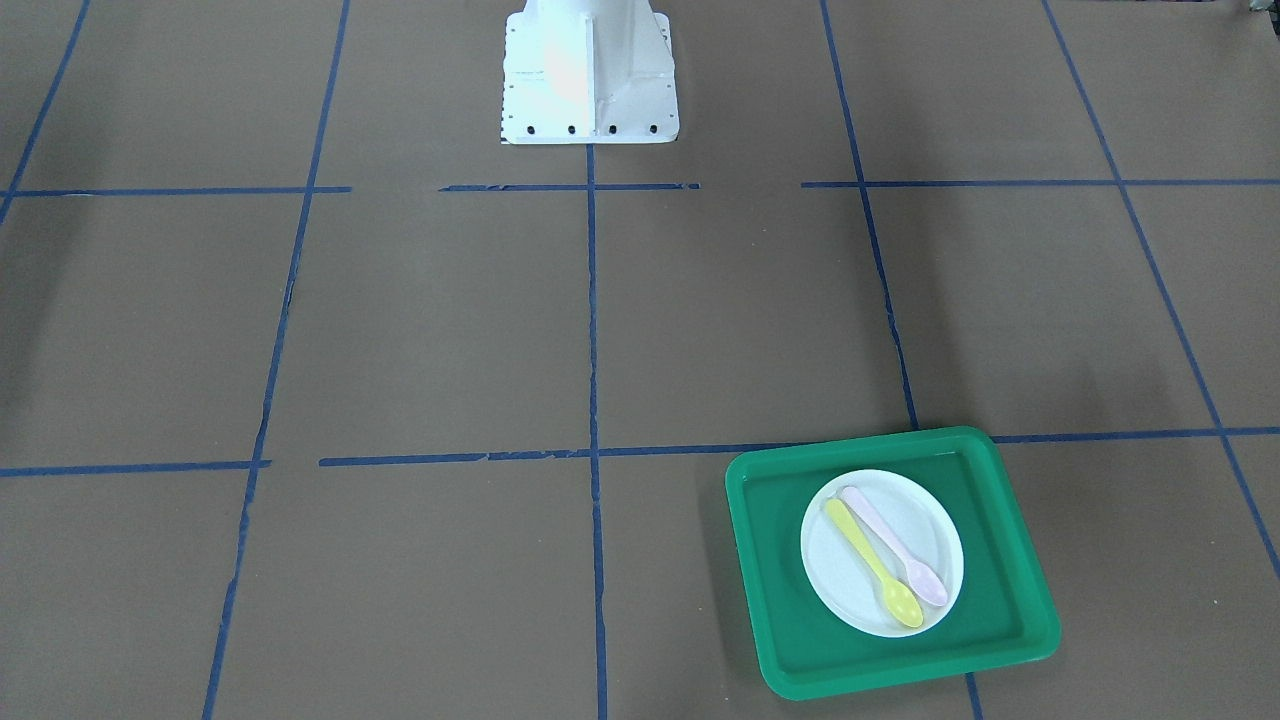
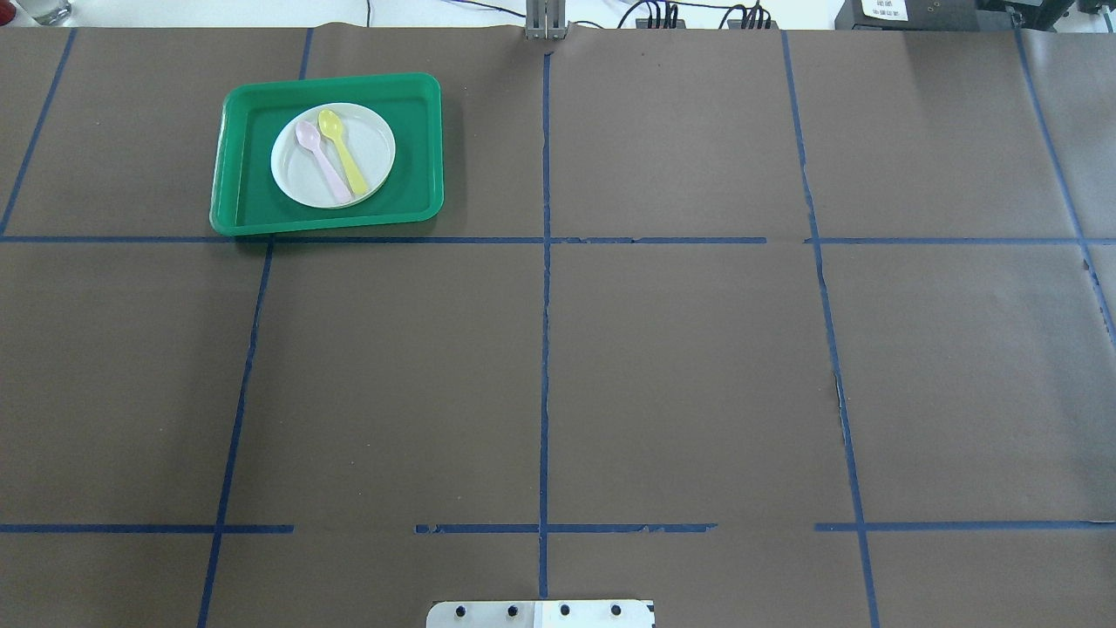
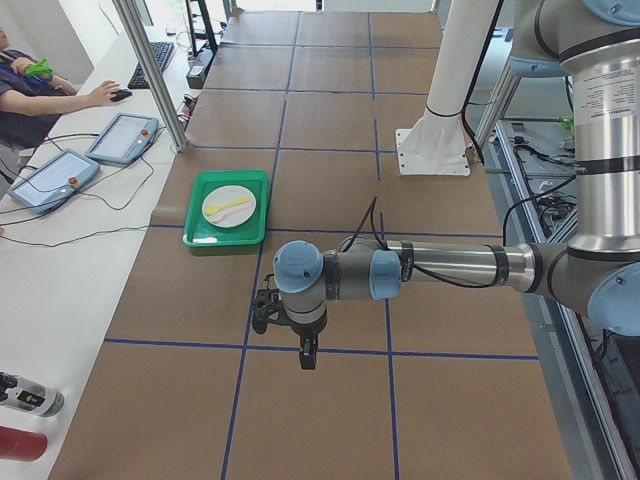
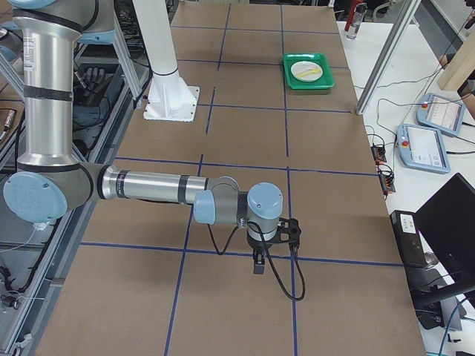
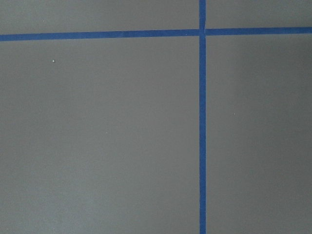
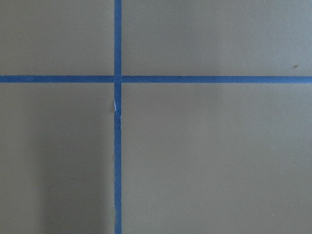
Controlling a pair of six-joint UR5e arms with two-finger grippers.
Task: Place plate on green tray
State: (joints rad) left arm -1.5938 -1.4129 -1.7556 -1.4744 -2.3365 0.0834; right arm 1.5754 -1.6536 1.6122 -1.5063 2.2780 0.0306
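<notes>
Plate (image 2: 375, 148) lies inside the green tray (image 2: 240, 187), well apart from my left jaws and farther yet from my right jaws. I cannot tell whether either pair is wide or narrow. A pink spoon (image 2: 323, 161) and a yellow spoon (image 2: 345, 157) rest loose on it. I judge that bumping the tray could slide them off.

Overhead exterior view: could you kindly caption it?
Plate carrying pink spoon and yellow spoon rests inside green tray.
</notes>
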